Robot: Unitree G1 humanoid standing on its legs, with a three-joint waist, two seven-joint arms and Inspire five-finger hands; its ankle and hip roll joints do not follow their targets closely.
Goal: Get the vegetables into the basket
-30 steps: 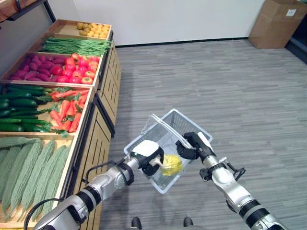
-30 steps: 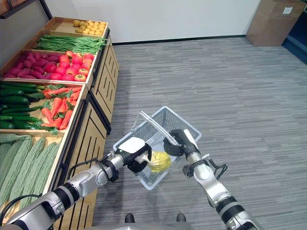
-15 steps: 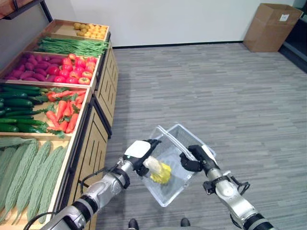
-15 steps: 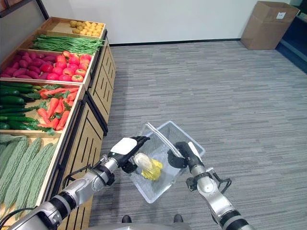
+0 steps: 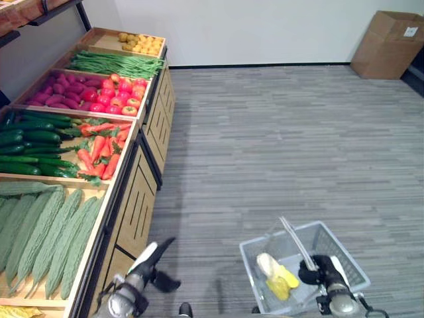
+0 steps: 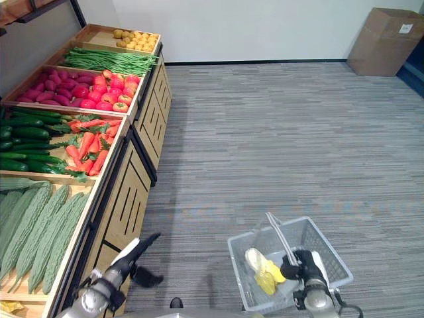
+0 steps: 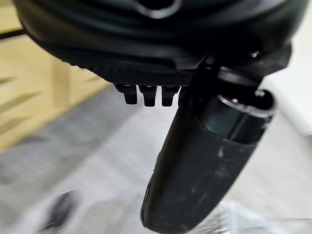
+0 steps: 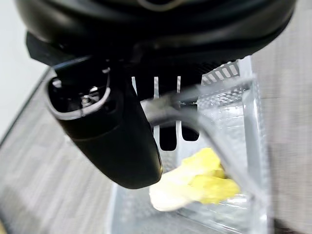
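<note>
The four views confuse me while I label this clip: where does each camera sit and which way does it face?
Left eye view: on the head, looking down at the produce shelf, the basket and both arms.
Right eye view: beside it, same scene, slightly shifted.
Left wrist view: along the open left hand toward the floor.
Right wrist view: along the right hand on the handle, the cabbage below.
Shared: basket and cabbage.

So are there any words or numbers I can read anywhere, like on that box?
None can be read.
White label on the cardboard box: too small to read.
Basket, vegetable stand, left hand and right hand: no writing visible.
</note>
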